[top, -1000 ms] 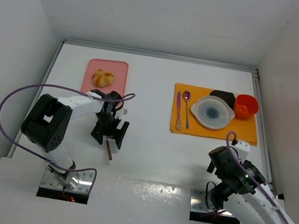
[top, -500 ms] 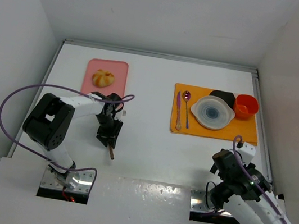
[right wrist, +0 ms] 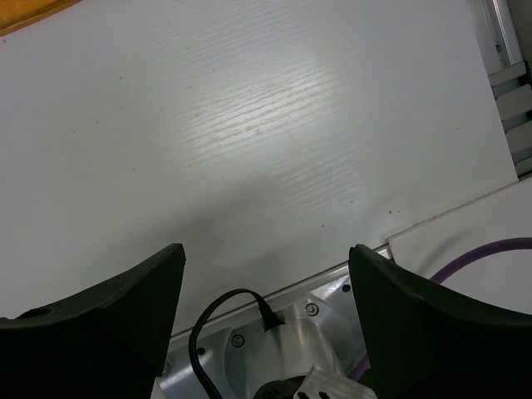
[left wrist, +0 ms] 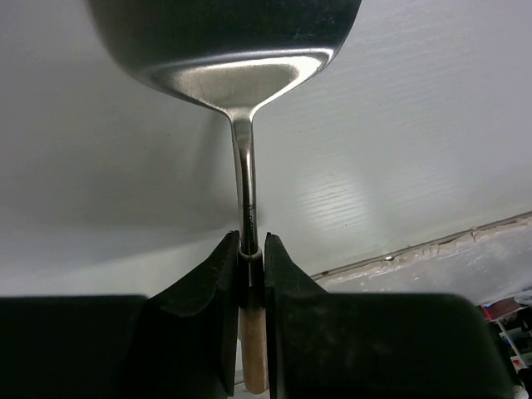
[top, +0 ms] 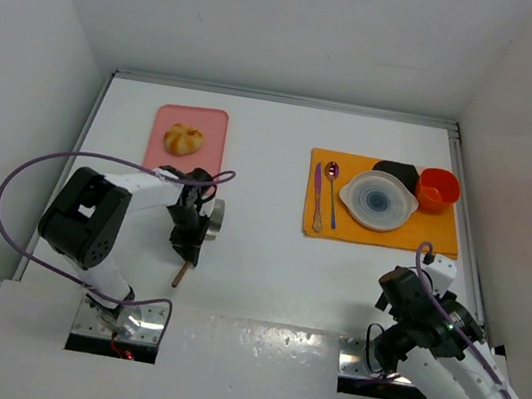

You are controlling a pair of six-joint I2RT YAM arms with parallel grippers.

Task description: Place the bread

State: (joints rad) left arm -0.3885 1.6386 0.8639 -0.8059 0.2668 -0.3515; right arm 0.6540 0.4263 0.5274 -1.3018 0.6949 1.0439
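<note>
I grip the spatula's (left wrist: 242, 166) thin neck in my left claw (left wrist: 249, 249); the bread (top: 183, 139) sits on the pink board (top: 213, 122) by the far-left corner. The blade may twist and shove it off.

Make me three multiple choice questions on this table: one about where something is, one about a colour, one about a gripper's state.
1. The bread lies on: A the pink cutting board; B a blue tray; C a wire rack.
2. The cup is: A blue; B red; C green.
3. The left gripper is: A open; B shut on the metal spatula; C out of view.
Answers: 1 A, the bun sits on the board; 2 B, plainly red; 3 B, the fingers pinch its handle.
</note>
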